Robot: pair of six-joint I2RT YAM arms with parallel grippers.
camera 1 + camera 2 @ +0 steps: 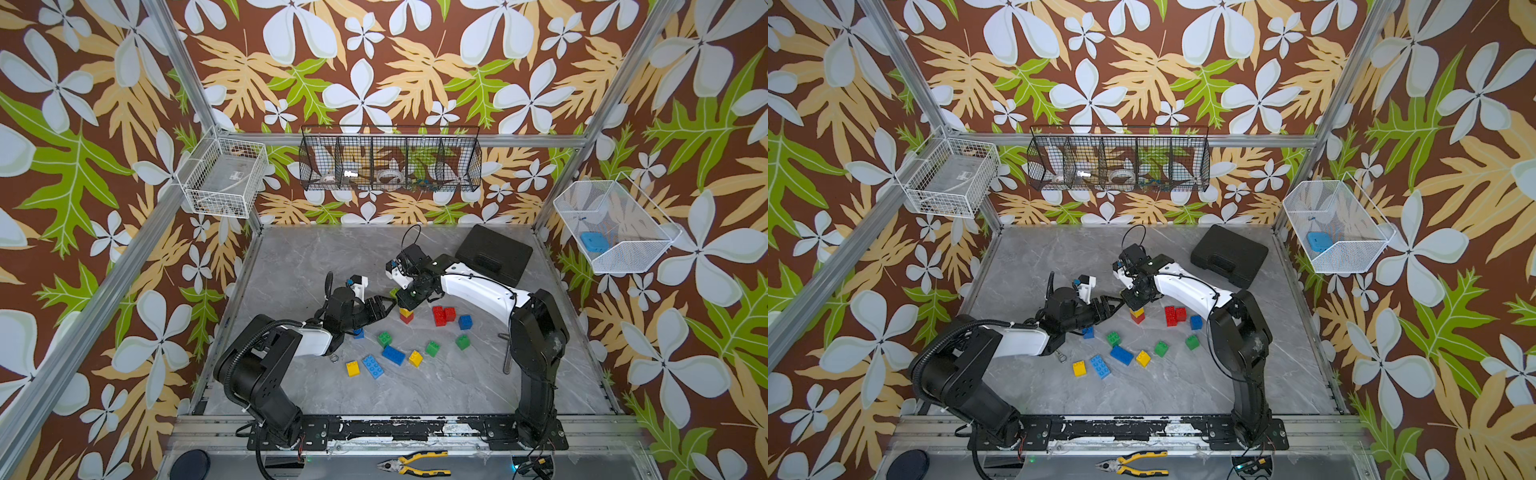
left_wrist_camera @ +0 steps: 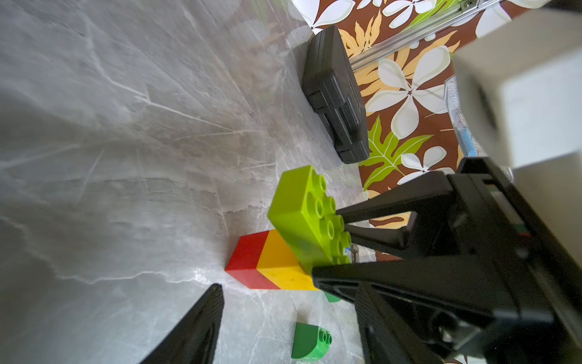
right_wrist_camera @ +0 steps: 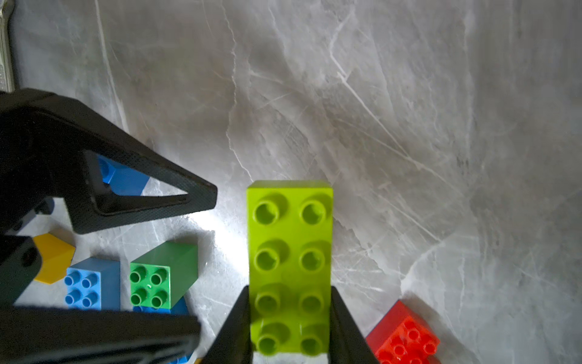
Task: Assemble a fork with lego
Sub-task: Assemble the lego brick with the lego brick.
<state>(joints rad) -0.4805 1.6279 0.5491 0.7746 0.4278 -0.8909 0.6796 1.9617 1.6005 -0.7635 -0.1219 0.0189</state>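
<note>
Two bricks form the stack [image 1: 407, 316]: the yellow brick [image 2: 280, 258] on the red brick [image 2: 248, 258], upright on the table [image 3: 409, 126]. The lime brick [image 3: 289, 236] lies across its top, long axis running away from your right gripper [image 3: 289, 291], which is clamped on its near end. Your left gripper [image 3: 206, 260] stands spread and empty just beside the stack, in my judgement best placed to brace it.

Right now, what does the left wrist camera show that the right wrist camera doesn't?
Left wrist only: the red brick and yellow brick stacked under the lime brick, plus the black case by the wall. Right wrist only: a loose red brick and a blue brick. Both: the lime brick clamped in the right tool, over the grey table.
</note>
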